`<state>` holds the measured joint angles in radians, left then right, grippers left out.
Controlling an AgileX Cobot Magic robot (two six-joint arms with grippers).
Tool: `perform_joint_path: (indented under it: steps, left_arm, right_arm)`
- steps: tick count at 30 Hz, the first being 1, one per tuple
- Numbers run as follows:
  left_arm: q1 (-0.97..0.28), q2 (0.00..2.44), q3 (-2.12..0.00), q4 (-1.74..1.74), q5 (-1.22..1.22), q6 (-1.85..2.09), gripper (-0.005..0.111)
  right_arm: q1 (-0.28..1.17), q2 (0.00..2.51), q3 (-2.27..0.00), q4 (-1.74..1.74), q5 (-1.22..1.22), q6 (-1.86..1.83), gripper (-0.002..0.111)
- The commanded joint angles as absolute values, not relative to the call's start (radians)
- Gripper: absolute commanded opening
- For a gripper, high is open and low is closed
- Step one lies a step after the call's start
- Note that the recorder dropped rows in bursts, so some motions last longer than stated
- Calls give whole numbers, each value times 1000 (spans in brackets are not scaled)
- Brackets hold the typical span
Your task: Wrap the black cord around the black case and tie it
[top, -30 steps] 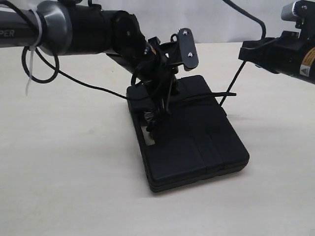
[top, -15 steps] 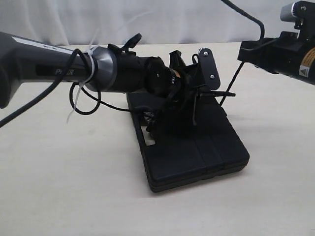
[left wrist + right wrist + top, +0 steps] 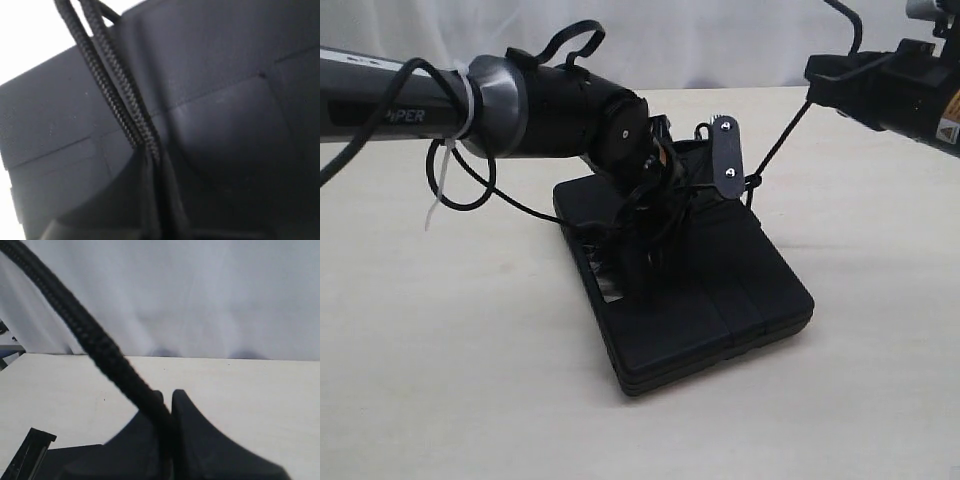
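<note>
It seems you are tying: your left gripper and right gripper are both clamped on the thin black braided cord by the flat matte black case. Next, pull outward.

Black braided cord; matte black case; pale beige table.

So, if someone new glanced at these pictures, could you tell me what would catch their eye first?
The black case lies flat in the middle of the pale table. The left gripper sits low over its far end, shut on two strands of the black cord. One strand rises taut from the case's far edge to the right gripper, which pinches it high on the right.
</note>
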<state>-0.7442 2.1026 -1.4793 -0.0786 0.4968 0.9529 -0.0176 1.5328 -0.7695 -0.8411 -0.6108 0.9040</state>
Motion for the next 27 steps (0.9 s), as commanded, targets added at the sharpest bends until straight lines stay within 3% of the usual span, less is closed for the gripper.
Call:
perform_joint_path:
  steps: [1,10,18,27]
  left_arm:
    - [-733,2112,-1479,-8,555,922,0]
    - [-722,2119,-1479,6,599,908,0]
    - [-722,2131,-1387,6,449,908,0]
    - [-702,2138,-1387,6,563,908,0]
  right_arm:
    - [-23,1512,-772,-803,-611,858,4]
    - [-27,1704,-784,-479,-496,559,4]
    - [-199,1761,-802,-479,-435,572,4]
    - [-212,1835,-802,-456,-496,591,4]
